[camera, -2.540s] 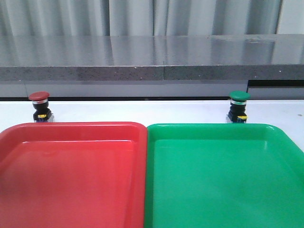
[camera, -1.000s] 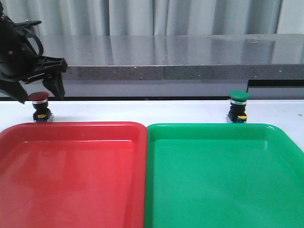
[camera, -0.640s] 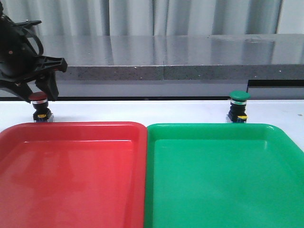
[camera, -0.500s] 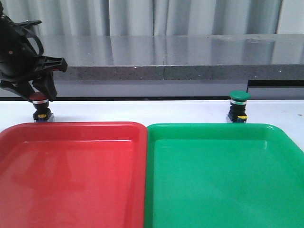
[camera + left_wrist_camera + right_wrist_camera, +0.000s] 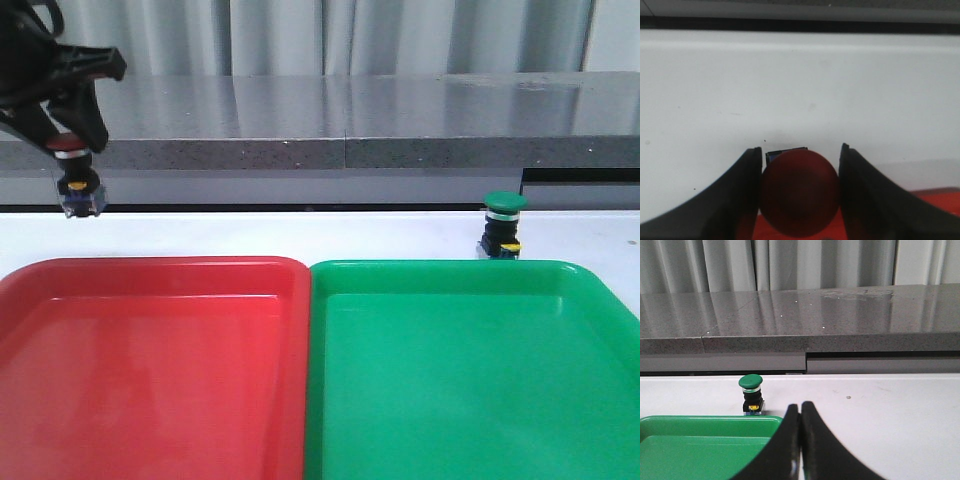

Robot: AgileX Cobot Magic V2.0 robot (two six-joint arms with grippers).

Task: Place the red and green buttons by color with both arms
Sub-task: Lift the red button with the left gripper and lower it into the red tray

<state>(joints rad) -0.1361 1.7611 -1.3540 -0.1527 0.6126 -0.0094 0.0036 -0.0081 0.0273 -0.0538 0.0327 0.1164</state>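
My left gripper [image 5: 72,143] is shut on the dark red cap of the red button [image 5: 78,183], which hangs in the air above the far left of the white table. In the left wrist view the cap [image 5: 800,197] fills the gap between the two fingers of that gripper [image 5: 800,150]. The green button [image 5: 503,225] stands upright on the table just behind the green tray. The right wrist view shows it [image 5: 750,392] ahead of my right gripper [image 5: 800,407], which is shut with nothing in it. The front view does not show the right gripper.
A red tray [image 5: 150,266] lies at the front left and a green tray [image 5: 450,268] at the front right, side by side. A grey stone ledge [image 5: 350,120] runs along the back. The green tray's corner [image 5: 700,440] lies beside the right fingers.
The left arm came in, closed its open fingers round the red button's cap and lifted the button off the table. The green button has not moved.
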